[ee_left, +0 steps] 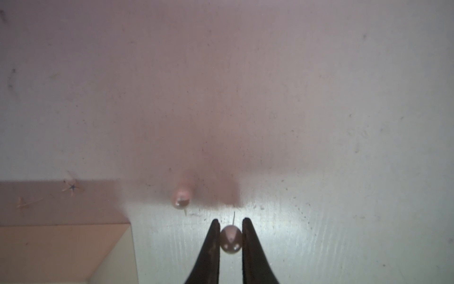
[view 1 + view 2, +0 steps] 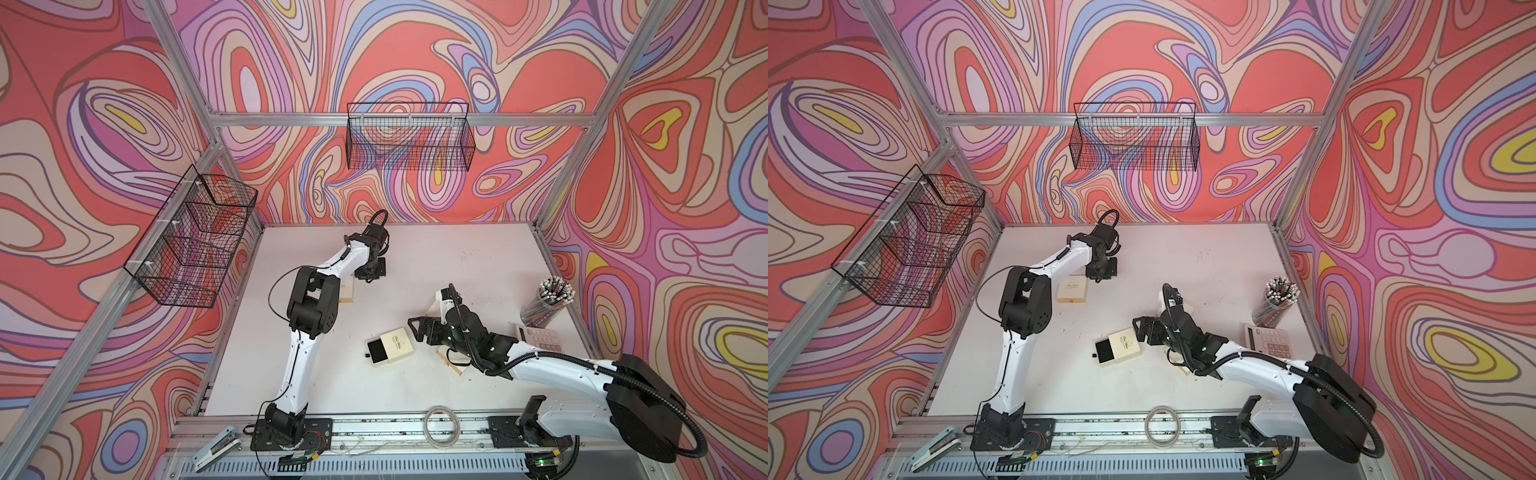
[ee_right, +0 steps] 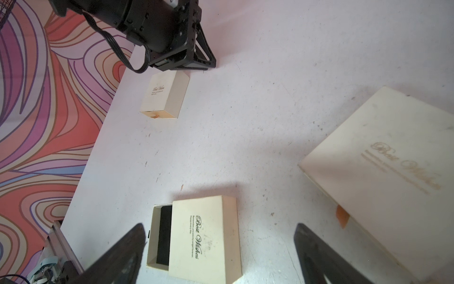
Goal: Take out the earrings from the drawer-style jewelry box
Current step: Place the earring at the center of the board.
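LEFT: left fingers [image 1: 213, 242] nearly closed, pinching a round pale pearl stud earring [image 1: 230, 239] close to the white counter [image 1: 319, 123], far left — second pearl stud [image 1: 181, 198] just beside | RIGHT: right fingers [image 3: 118, 258] wide open, empty | RISK: smooth pearl may squirt free, roll, or knock its neighbour.

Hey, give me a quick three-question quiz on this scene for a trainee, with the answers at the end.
1. True or false: the left hand pinches a pearl earring.
2. The right hand is: A open, B shut on a box, C shut on a pencil?
3. How many pearl earrings lie loose on the table?
Key: 1 true; 2 A; 3 one loose earring.
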Action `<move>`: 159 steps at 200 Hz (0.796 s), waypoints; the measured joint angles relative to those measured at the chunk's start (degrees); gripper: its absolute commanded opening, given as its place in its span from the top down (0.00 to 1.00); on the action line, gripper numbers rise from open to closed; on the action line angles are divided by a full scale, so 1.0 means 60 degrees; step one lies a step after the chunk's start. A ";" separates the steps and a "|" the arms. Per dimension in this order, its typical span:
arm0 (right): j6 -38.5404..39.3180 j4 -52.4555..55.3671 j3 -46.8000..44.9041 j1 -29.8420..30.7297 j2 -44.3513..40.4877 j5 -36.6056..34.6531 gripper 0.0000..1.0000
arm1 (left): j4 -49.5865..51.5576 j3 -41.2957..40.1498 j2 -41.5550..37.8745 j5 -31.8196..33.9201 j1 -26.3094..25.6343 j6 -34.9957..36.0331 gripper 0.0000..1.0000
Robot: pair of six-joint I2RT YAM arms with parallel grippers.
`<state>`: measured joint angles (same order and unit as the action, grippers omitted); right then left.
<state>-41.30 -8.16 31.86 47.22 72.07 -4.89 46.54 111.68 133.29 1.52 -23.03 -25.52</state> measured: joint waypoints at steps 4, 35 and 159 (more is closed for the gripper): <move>0.0000 0.0004 0.0004 0.0000 0.0011 0.0000 0.03 | 0.0000 0.0004 0.0000 0.0000 0.0007 0.0000 0.83; -0.0018 0.0004 0.0011 0.0000 0.0029 0.0004 0.03 | 0.0004 0.0171 0.0073 0.0000 0.0040 0.0004 0.83; -0.0036 0.0087 0.0051 0.0000 0.0135 0.0007 0.03 | 0.0069 0.0444 0.0310 -0.0004 0.0142 0.0004 0.79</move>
<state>-41.52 -7.64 32.16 47.22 72.88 -4.84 46.96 114.34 135.15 1.50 -22.17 -25.50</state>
